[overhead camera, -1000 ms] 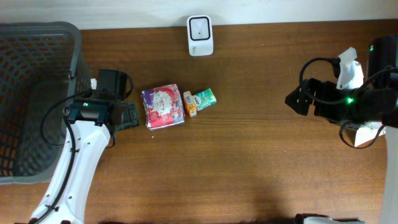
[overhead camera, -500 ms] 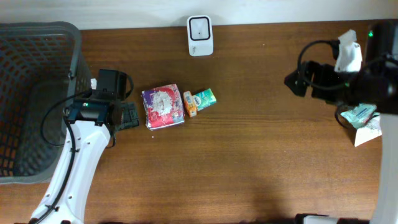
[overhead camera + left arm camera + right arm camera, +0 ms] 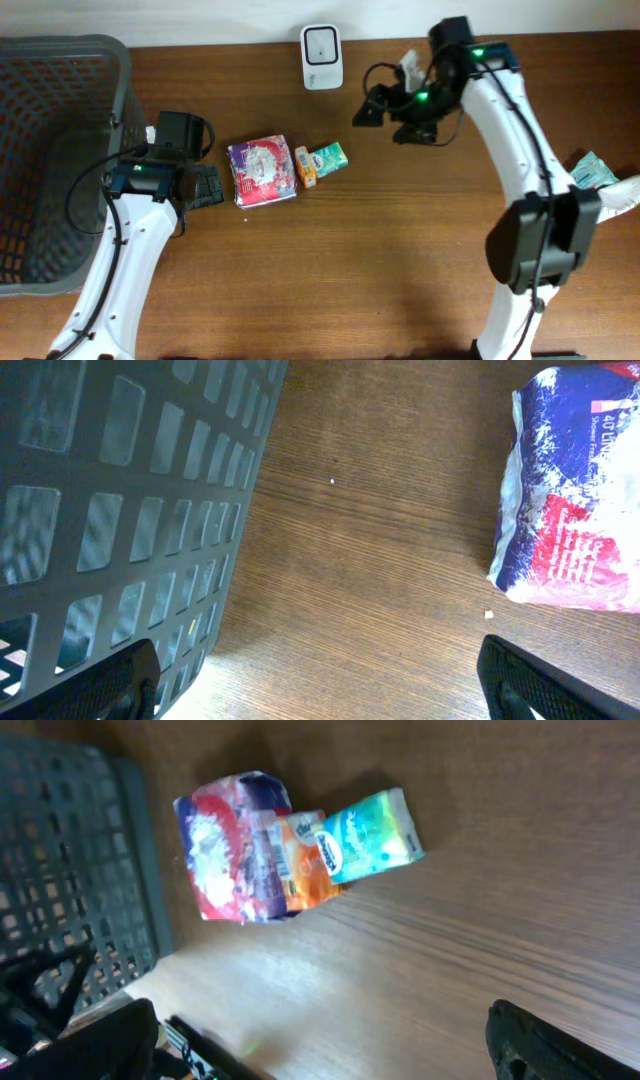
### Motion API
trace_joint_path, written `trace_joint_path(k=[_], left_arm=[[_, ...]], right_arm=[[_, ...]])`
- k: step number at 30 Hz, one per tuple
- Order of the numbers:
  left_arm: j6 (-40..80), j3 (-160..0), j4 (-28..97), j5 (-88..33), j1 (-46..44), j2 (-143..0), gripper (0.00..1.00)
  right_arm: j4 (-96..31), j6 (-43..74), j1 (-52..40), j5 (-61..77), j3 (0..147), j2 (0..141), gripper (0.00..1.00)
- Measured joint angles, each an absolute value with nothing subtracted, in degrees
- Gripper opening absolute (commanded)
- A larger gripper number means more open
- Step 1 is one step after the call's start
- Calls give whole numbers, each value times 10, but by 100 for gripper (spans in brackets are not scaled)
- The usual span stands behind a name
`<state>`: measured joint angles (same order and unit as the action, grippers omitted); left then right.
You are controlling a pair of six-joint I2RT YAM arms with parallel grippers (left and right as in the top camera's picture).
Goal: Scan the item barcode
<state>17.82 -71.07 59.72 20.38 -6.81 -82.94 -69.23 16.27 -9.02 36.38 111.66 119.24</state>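
Three items lie together left of centre: a purple-and-white tissue packet (image 3: pixel 262 170), a small orange pack (image 3: pixel 305 167) and a teal packet (image 3: pixel 328 157). A white scanner (image 3: pixel 322 57) stands at the table's back edge. My left gripper (image 3: pixel 211 186) is open just left of the tissue packet (image 3: pixel 575 490), with nothing between its fingers (image 3: pixel 110 685). My right gripper (image 3: pixel 385 122) hangs open above the table, right of the scanner and behind the items. In its wrist view the tissue packet (image 3: pixel 235 845), orange pack (image 3: pixel 310 870) and teal packet (image 3: pixel 370 835) lie ahead of it.
A dark grey mesh basket (image 3: pixel 60 160) fills the left end of the table and rises close beside my left gripper (image 3: pixel 320 700). Another teal packet (image 3: pixel 592 170) lies at the far right edge. The right arm's base stands at the front right.
My right arm has swung from the far right edge to the back middle near the scanner, uncovering the teal packet at the right edge. The left arm and the items have not moved.
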Motion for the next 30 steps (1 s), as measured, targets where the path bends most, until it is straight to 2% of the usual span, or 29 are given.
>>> trace_joint_path(k=[1,3,4,5,8,13,22,27,29,30], left_arm=[[178,-711,597,204,-68,-829,99],[178,-711,596,204,-68,-829,99],[178,-711,597,204,-68,-829,99],[178,-711,597,204,-68,-829,99],[178,-711,597,204,-68,-829,99],[178,-711,597,204,-68,-829,99],[178,-711,597,204,-68,-829,99],[178,-711,597,204,-68,-829,99],[178,-711,597,204,-68,-829,99],[178,-711,597,204,-68,-829,99]], right_arm=[[-677,189,-101,352,1117,1211,69],[-635,224,-120,338,1116,1238,68],[-613,243,-130,332,1116,1250,60],[-595,269,-146,320,1116,1266,59],[-569,370,-190,246,1115,1294,46],[-540,491,-242,121,1115,1306,5],[-530,553,-278,51,1110,1345,4],[-666,530,-265,-30,1124,1345,4],[-700,470,-233,-60,1130,1345,4],[-713,443,-217,-67,1141,1345,8]])
